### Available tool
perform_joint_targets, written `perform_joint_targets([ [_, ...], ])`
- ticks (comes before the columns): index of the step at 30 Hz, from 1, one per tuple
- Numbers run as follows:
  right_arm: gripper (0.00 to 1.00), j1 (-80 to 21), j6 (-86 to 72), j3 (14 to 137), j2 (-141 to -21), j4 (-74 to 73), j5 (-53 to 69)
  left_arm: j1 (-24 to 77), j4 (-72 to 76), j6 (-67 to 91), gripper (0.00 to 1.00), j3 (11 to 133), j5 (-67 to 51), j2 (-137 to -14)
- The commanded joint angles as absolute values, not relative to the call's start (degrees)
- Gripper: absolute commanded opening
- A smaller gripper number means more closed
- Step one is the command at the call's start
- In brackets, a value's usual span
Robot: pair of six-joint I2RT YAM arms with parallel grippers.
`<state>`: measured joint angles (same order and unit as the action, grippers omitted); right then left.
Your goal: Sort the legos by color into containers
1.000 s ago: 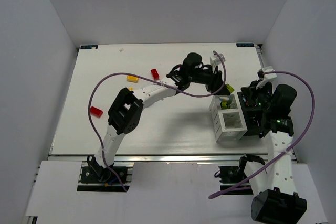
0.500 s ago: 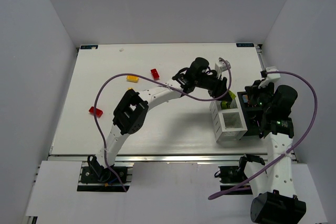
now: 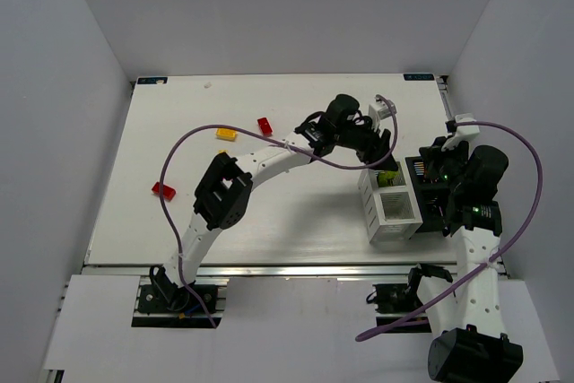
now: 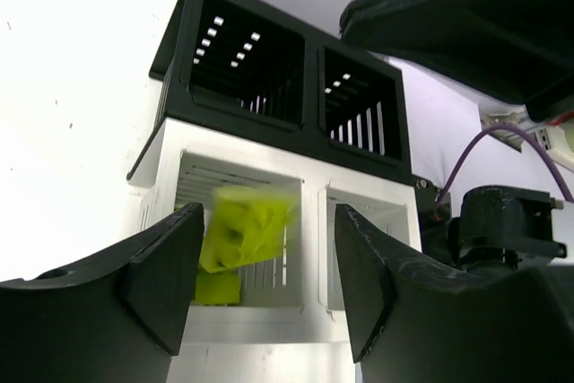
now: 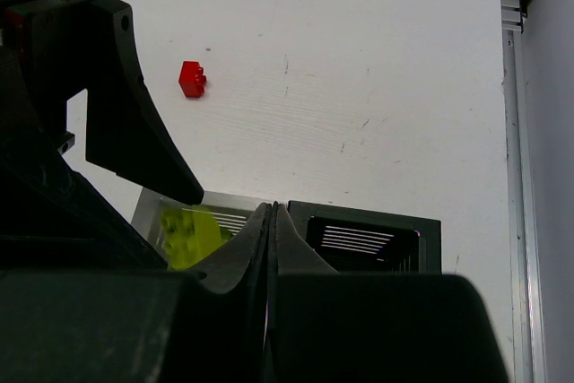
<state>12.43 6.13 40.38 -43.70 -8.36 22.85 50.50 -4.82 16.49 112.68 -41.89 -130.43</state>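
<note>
I see left tool spread apart above four-compartment black-and-white plastic container block. Blurred lime green plastic brick sits unclamped between fingers, over block's white compartment holding second lime brick. Right tool pressed together beside block.

The left arm rises from its base at the near left edge to a bent elbow, then stretches away and to the right across the table, its wrist turned so the left gripper points nearly sideways. Its black fingers stand well apart. The right arm is folded close over its own base, forearm leading away from the near edge. The right gripper has its fingers pressed flat together, no gap showing.
</note>
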Motion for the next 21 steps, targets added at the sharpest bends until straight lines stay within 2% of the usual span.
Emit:
perform_joint_targets([
  [1, 0.0, 12.8, 5.7, 39.9, -43.2, -5.3, 23.6, 51.0, -6.2, 16.1, 0.7, 116.6, -42.7, -130.5],
  [7, 0.0, 12.8, 5.8, 39.8, -43.2, -5.3, 23.7, 51.0, -6.9, 16.1, 0.7, 116.7, -42.7, -130.6],
  [8, 0.0, 12.8, 5.9, 39.9, -43.2, -5.3, 24.0, 51.0, -6.9, 16.1, 0.66, 116.7, -42.7, -130.4],
  [10, 0.0, 12.8, 6.2, 39.9, -43.2, -5.4, 25.5, 51.0, -7.1, 15.9, 0.54, 117.1, -42.2, -129.3],
  [11, 0.0, 12.8, 7.2, 39.9, -43.2, -5.5, 26.7, 51.0, -7.4, 15.8, 0.3, 117.2, -41.5, -128.8],
  [12, 0.02, 12.7, 7.9, 40.0, -43.2, -5.6, 28.4, 50.5, -7.8, 15.9, 0.16, 117.2, -40.7, -127.7],
  [13, 0.09, 12.6, 8.7, 40.0, -43.4, -5.9, 32.6, 49.9, -9.0, 15.8, 0.03, 117.0, -38.1, -125.2],
  [14, 0.14, 12.7, 9.8, 40.3, -43.5, -6.2, 35.1, 49.9, -9.4, 15.6, 0.0, 115.1, -37.2, -123.3],
  [15, 0.18, 12.5, 12.6, 40.3, -43.9, -7.0, 38.1, 49.2, -9.6, 14.8, 0.0, 113.0, -35.8, -121.2],
  [16, 0.28, 12.4, 14.2, 40.2, -44.1, -7.5, 44.4, 48.5, -9.8, 13.9, 0.0, 110.4, -31.9, -118.6],
  [18, 0.37, 12.3, 21.2, 40.3, -45.8, -10.0, 51.7, 47.7, -10.5, 11.4, 0.0, 101.6, -27.4, -109.3],
  [20, 0.48, 11.8, 27.8, 41.3, -47.2, -14.1, 64.1, 46.1, -12.4, 10.7, 0.0, 92.4, -21.7, -100.2],
  [21, 0.57, 11.3, 33.6, 41.5, -48.7, -18.2, 68.4, 45.4, -14.3, 9.8, 0.0, 89.1, -19.9, -97.0],
])
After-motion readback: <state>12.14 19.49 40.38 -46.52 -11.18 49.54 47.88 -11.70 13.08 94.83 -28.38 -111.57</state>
